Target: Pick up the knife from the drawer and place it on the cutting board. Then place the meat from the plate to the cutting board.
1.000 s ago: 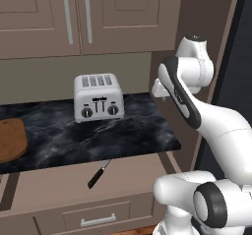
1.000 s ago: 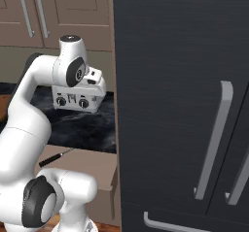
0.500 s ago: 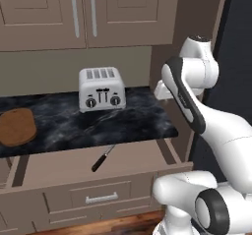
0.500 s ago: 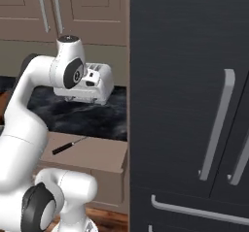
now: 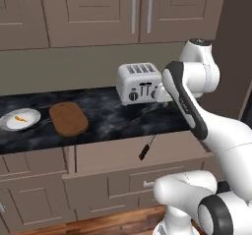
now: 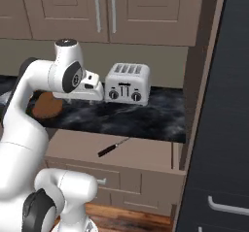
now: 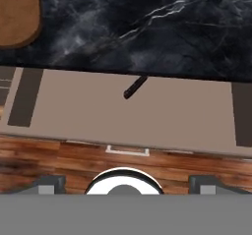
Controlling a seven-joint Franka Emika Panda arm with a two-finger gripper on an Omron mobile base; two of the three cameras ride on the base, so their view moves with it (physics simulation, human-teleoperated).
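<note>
Tool (image 7: 125,182): hangs above the open drawer; its two dark finger tips (image 7: 48,184) stand far apart at the bottom of the hand view; jaws wide, nothing between them.
Arm (image 5: 189,101): white, bent high over the surface, its wrist just in front of the toaster in both base views.
Knife (image 5: 146,147): lies flat inside the drawer, slantwise; black handle toward the drawer front, blade running back under the surface edge; also seen in the right base view (image 6: 113,147) and the hand view (image 7: 135,87); untouched, well below the tool.
Drawer (image 5: 118,153): pulled out beneath the surface; plain tan inside; silver bar handle (image 7: 127,151) on its front.
Cutting board (image 5: 68,118): brown oblong slab with rounded ends, flat on the surface, left of the toaster; bare.
Plate (image 5: 10,123): round, pale, on the surface just left of the cutting board, apart from it.
Meat (image 5: 20,119): small orange strip lying on the plate.
Toaster (image 5: 139,83): silver, four slots, at the back of the surface, right of the cutting board.
Surface (image 5: 113,116): black marbled top.
Upper cabinets (image 5: 98,13): tan doors with long vertical handles.
Floor (image 7: 59,158): reddish wood planks.
</note>
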